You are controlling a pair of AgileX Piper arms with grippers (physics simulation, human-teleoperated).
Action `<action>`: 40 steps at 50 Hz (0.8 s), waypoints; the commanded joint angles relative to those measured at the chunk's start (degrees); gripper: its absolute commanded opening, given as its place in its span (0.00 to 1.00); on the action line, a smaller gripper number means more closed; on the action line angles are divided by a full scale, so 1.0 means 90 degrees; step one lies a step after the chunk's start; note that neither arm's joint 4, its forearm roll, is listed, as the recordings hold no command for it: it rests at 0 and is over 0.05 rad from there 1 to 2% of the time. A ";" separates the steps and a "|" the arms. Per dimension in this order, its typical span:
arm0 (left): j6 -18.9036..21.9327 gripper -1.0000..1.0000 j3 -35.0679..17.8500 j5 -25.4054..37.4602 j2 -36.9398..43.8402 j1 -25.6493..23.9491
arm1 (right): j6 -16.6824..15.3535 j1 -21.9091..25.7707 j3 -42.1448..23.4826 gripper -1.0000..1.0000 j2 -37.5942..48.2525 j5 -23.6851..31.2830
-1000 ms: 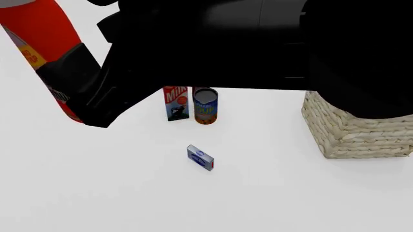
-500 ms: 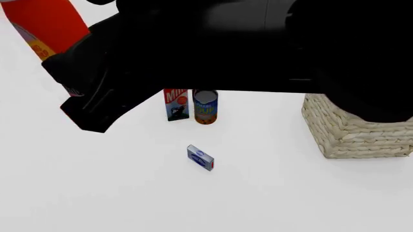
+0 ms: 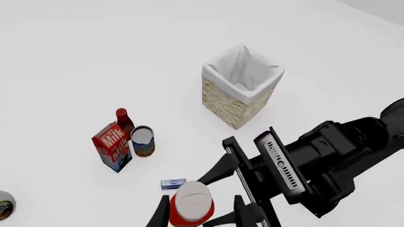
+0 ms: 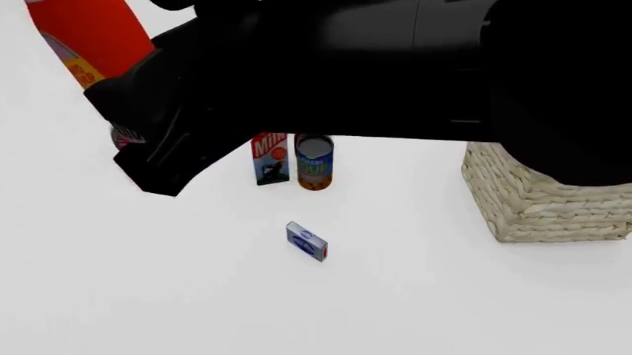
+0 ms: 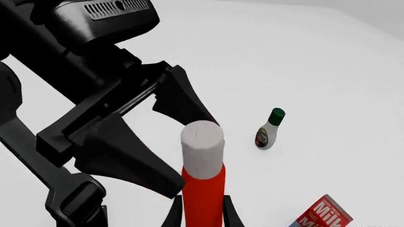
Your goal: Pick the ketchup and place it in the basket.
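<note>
Right pincer (image 3: 198, 216) grips the bright red plastic ketchup bottle with a white cap (image 3: 191, 203) aloft over the tabletop's (image 4: 197, 296) left side. Your left pincer (image 5: 200, 213) flanks it, and I cannot tell its grip. Release early and it drops, well short of the pale woven wicker basket (image 3: 235, 108) at the right edge.

In the front view the black arms (image 4: 395, 66) fill the upper half and hide the far table and the top of the basket (image 4: 543, 196), whose right side is also cut by the frame; the ketchup (image 4: 89, 37) is cropped at the top edge, its cap out of sight and its lower body behind the arm; the slim dark bottle (image 3: 124, 121) stands half behind the milk carton (image 3: 113, 146); in the left wrist view a round tin (image 3: 4, 204) is cut by the frame edge; the print on the small blue box (image 3: 173, 183) is too small to read; in the right wrist view the milk carton is cropped at the bottom.
</note>
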 commanded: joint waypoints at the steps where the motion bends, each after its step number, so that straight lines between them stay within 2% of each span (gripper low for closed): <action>1: 0.0089 1.00 0.0022 -0.0096 -0.0054 0.0080 | 0.0153 -0.0062 -0.0013 0.00 -0.0032 -0.0032; 9: 0.0128 1.00 -0.0025 -0.0126 -0.0085 0.0143 | 0.0162 -0.0075 0.0036 0.00 -0.0065 -0.0049; 26: 0.0281 1.00 0.0039 -0.0316 -0.0294 0.0834 | 0.0215 -0.0201 0.0125 0.00 -0.0149 -0.0084; 31: 0.0251 1.00 0.0165 -0.0462 -0.0333 0.0964 | 0.0235 -0.0280 0.0114 0.00 -0.0212 -0.0059; 32: 0.0305 1.00 0.0210 -0.0519 -0.0376 0.1142 | 0.0234 -0.0299 0.0112 0.00 -0.0236 -0.0044; 34: 0.0216 1.00 0.0232 -0.0543 -0.0369 0.1094 | 0.0238 -0.0320 0.0109 0.00 -0.0241 -0.0044; 36: 0.0380 1.00 0.0363 -0.0660 -0.0446 0.1344 | 0.0259 -0.0382 0.0105 0.00 -0.0276 -0.0029; 38: 0.0275 1.00 0.0493 -0.0737 -0.0457 0.1349 | 0.0241 -0.0450 0.0097 0.00 -0.0290 -0.0021; 40: 0.0401 1.00 0.0575 -0.0812 -0.0515 0.1504 | 0.0287 -0.0488 0.0105 0.00 -0.0342 -0.0029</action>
